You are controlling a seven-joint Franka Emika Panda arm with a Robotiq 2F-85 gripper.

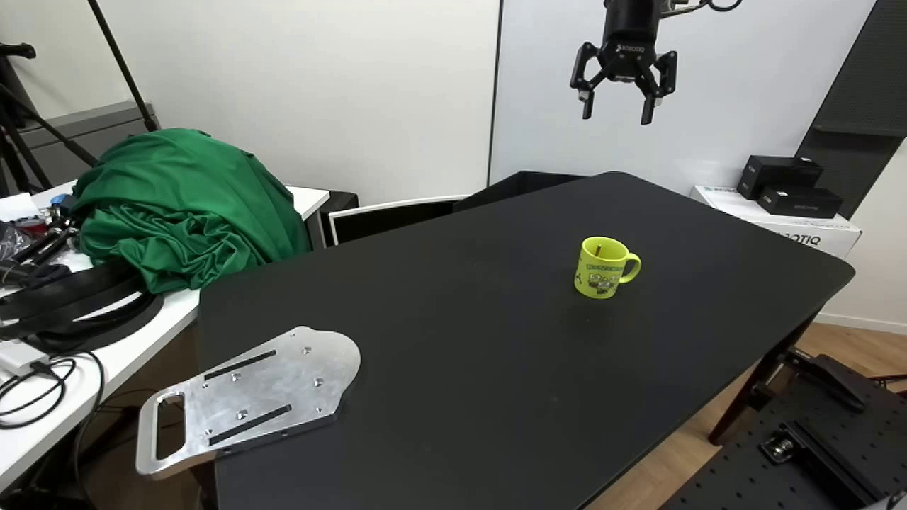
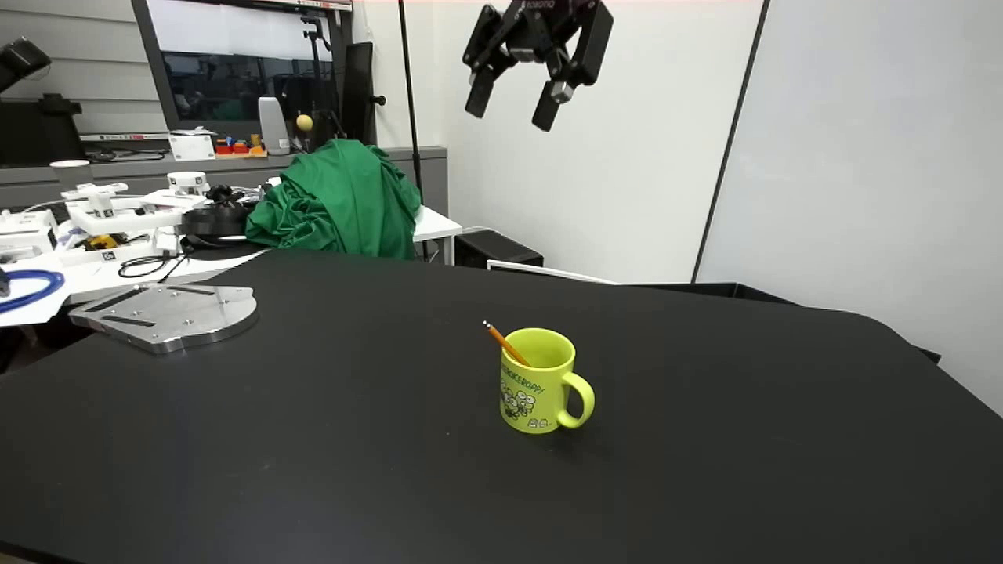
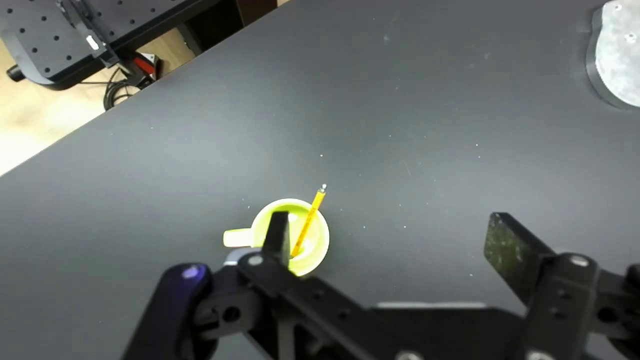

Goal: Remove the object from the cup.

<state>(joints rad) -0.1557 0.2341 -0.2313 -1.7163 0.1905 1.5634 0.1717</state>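
A black two-fingered gripper (image 1: 617, 119) hangs above a black, smooth-topped table (image 1: 425, 340), well apart from everything on it; it is released, its fingers (image 3: 274, 237) spread wide, and in both exterior views they point downward. A small lime yellow-green mug (image 2: 537, 398) with a side loop handle and printed cartoon figures stands upright on the table. Inside it leans a slender orange pencil (image 2: 508, 345), resting against the rim roughly opposite the handle, its metallic-looking end projecting above the mug. In the wrist view, a finger overlaps the mug in line of sight and hides part of it. At the table's edge, well apart from the mug, lies a flat silver metal plate (image 1: 276, 382) with two long slots, its handle end overhanging. Beyond, a large heap of green cloth (image 1: 184, 184) rests on a white desk (image 1: 166, 319). In an exterior view, two small black boxes (image 1: 799, 204) sit on a larger white box (image 1: 737, 207) beside the table.
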